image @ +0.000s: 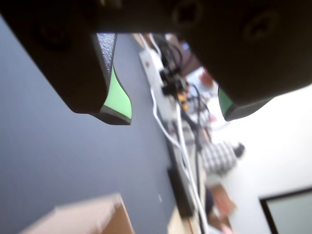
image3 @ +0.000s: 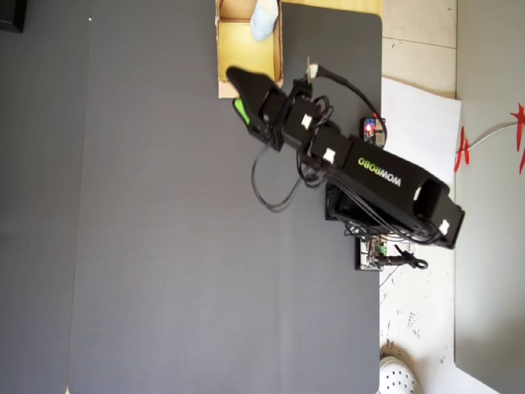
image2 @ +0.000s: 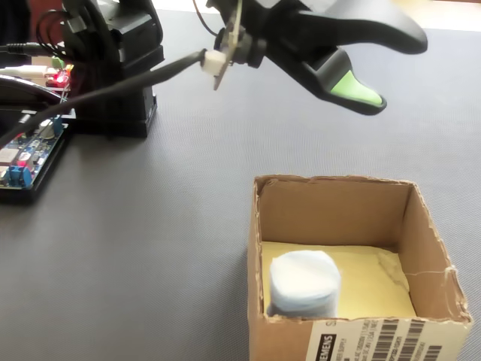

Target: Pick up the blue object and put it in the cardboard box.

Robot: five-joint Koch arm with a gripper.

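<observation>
One black robot arm (image3: pixel 385 185) is seen stretched out above a dark grey mat (image3: pixel 164 246), its forearm raised and its gripper (image2: pixel 376 68) held in the air just short of the near edge of one cardboard box (image2: pixel 432 248). In the wrist view the gripper (image: pixel 170 109) is shown with its two green-lined jaws spread wide apart, nothing held between them, and a corner of the box (image: pixel 83 217) is visible below. One blue object (image2: pixel 304 282), pale and rounded, is seen lying inside the box on its yellowish floor, against the front left corner in the fixed view. From overhead, the blue object (image3: pixel 264 20) is seen at the top edge, inside the box (image3: pixel 238 41). One circuit board (image2: pixel 30 154) is placed beside the arm's base.
</observation>
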